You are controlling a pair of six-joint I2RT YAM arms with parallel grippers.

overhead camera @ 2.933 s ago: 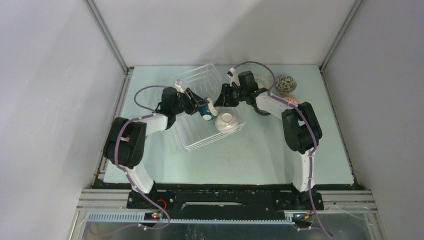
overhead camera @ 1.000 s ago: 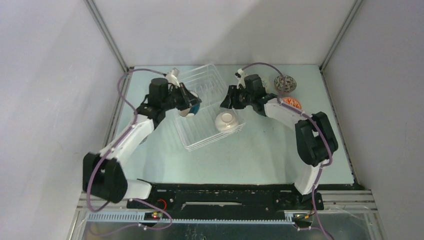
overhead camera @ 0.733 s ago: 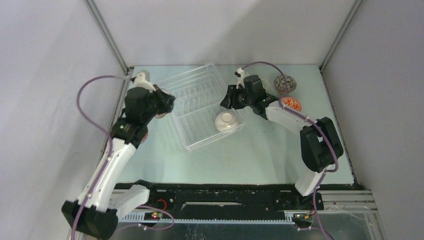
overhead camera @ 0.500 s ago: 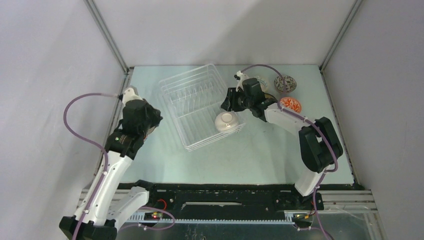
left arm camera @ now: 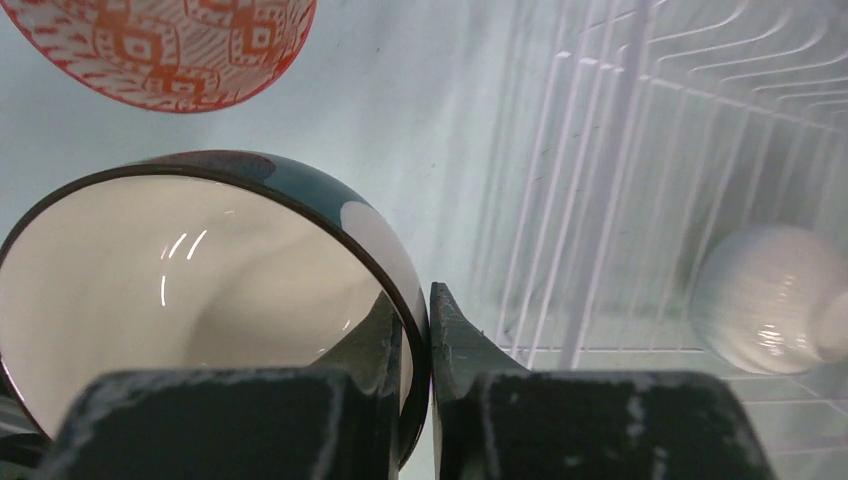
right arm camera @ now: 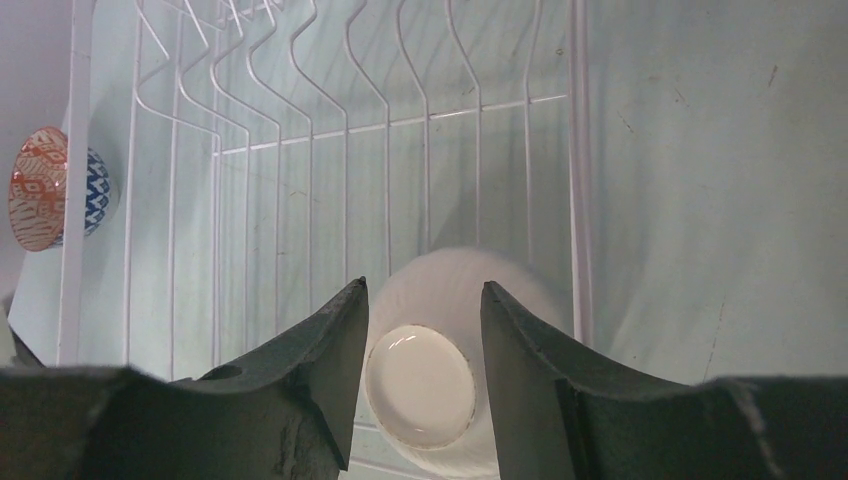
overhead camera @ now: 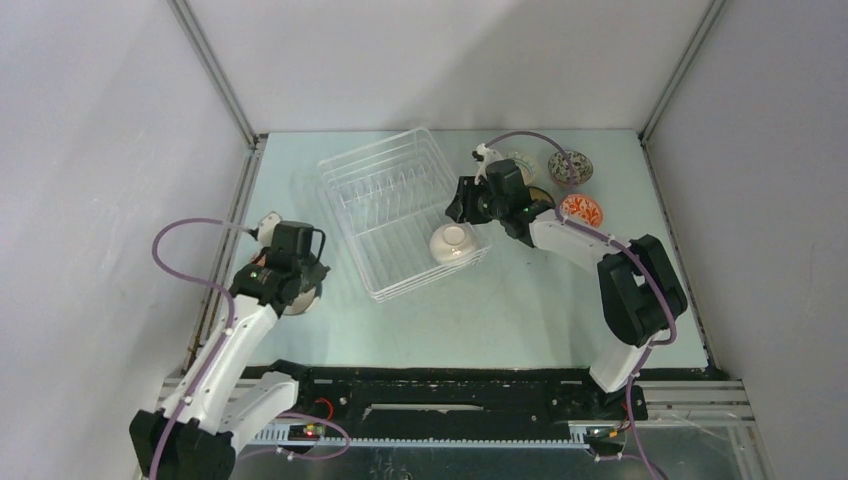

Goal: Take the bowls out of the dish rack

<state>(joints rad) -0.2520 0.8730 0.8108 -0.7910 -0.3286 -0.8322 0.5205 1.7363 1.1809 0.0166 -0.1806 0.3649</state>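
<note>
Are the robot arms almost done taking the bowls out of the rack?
Nearly. Done: a speckled bowl and a red bowl sit on the table right of the rack, and a patterned bowl sits to its left. In hand: the left gripper pinches the teal bowl by its rim, outside the rack. Left: one white bowl in the rack, with the open right gripper over it.

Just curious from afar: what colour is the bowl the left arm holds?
The bowl is dark teal outside, white inside; left wrist view shows it best.

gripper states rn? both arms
Left gripper: closed on the rim of the dark teal bowl.
Right gripper: open, holding nothing; white bowl just ahead.
</note>
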